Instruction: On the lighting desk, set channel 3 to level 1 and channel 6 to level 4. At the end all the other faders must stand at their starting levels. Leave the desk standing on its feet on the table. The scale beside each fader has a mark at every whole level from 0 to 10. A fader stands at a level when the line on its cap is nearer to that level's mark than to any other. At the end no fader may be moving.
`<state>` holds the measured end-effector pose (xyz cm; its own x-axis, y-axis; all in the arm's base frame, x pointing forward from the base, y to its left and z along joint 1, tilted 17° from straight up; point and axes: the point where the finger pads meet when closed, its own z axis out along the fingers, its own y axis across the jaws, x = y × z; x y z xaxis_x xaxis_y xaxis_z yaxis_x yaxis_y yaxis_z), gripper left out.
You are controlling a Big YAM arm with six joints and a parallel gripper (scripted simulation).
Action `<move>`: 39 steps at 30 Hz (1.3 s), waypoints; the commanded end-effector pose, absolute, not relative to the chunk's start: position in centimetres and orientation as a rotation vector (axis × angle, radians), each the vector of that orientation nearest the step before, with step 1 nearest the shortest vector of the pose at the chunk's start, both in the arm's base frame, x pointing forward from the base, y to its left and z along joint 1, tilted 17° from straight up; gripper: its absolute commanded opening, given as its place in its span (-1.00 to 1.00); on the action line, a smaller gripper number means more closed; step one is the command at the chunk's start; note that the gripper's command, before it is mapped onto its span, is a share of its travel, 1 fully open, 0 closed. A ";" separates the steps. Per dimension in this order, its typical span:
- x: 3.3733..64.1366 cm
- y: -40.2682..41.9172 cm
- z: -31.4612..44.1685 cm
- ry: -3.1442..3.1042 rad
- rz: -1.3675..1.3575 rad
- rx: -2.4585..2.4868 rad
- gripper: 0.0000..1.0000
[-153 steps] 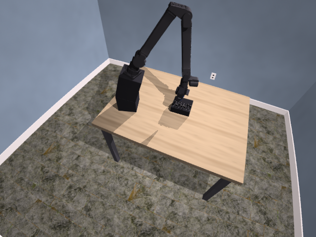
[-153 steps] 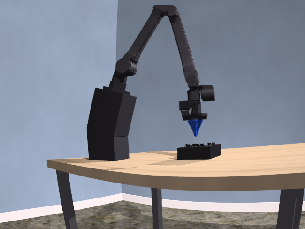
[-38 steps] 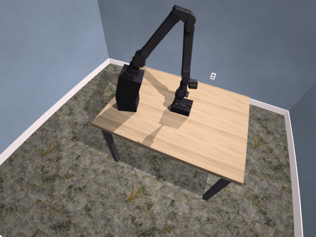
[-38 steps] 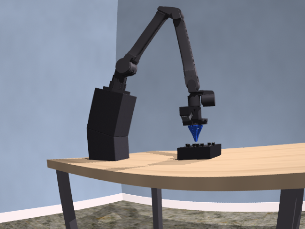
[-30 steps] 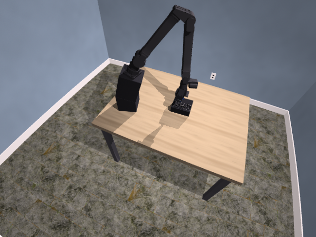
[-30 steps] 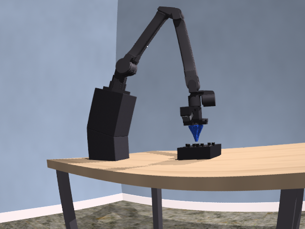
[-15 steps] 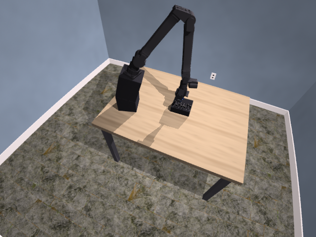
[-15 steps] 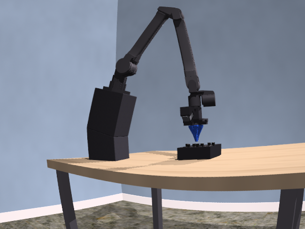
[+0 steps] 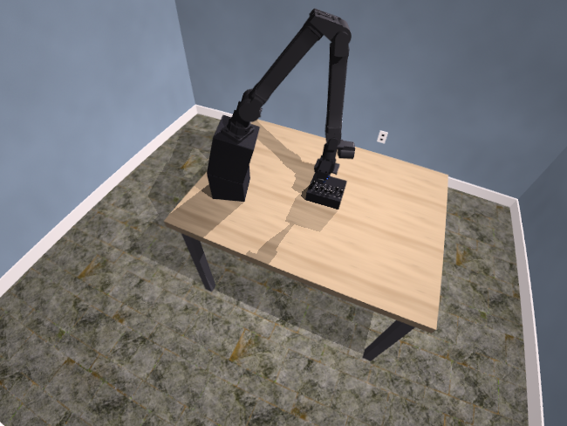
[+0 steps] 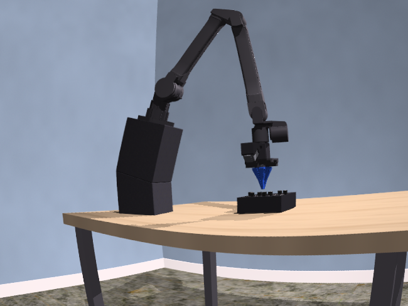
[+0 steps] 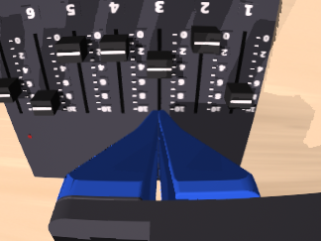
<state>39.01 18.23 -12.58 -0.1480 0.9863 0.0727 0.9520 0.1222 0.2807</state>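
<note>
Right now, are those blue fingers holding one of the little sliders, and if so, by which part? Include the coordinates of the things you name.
Nothing is held; the blue fingers (image 10: 262, 188) are closed on themselves.

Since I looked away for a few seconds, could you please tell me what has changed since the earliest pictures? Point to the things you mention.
The end effector (image 9: 320, 182) (image 10: 262, 188) (image 11: 158, 120) has come down closer to the lighting desk (image 9: 325, 197) (image 10: 258, 204) (image 11: 99, 148). Nothing visibly taken or released; the desk stayed put.
</note>
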 end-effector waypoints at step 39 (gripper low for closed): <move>38.8 18.4 -13.1 2.248 0.391 1.965 -1.00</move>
